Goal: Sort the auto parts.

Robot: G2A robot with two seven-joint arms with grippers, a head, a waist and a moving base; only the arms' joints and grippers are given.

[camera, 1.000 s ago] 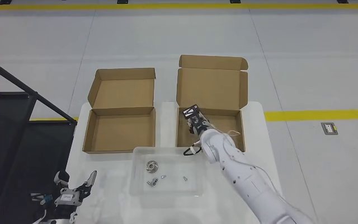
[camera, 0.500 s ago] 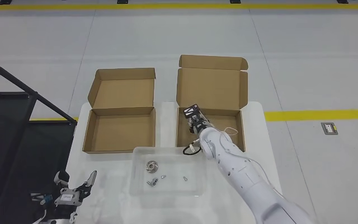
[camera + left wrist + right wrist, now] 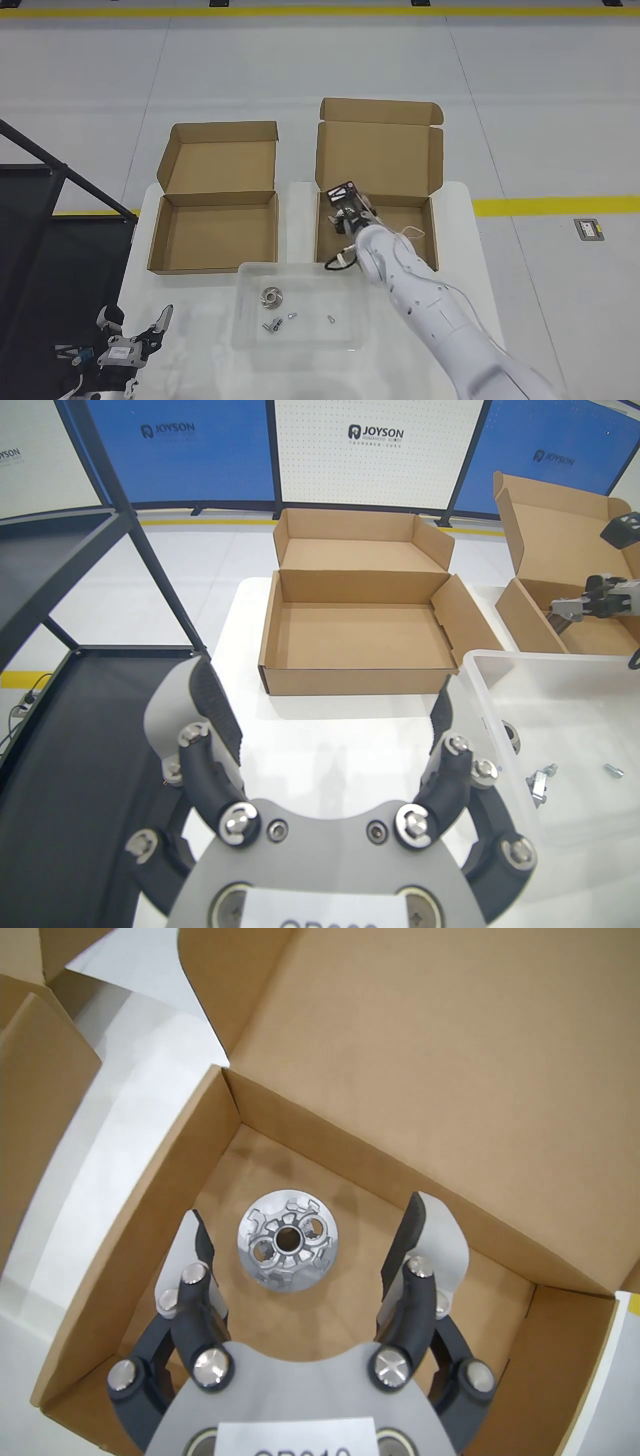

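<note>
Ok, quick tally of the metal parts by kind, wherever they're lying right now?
Round hub discs: 2, one in the right-hand cardboard box, one in the clear bin.
Small fasteners: 3, all in the bin, two lying close together.
Total: 5.

Our spread right gripper (image 3: 307, 1214) hangs over the right box (image 3: 150, 1238), walls either side. Its raised lid (image 3: 425, 1053) stands beyond, a metal disc (image 3: 260, 1234) beneath.

Squinting at the small fasteners (image 3: 278, 323) in the clear bin (image 3: 300, 266) from above, too tiny to name. Losing part of the right box (image 3: 405, 212) floor under the right arm (image 3: 420, 300). Catching just a sliver of a round part (image 3: 511, 742) behind the left end effector (image 3: 322, 682).
</note>
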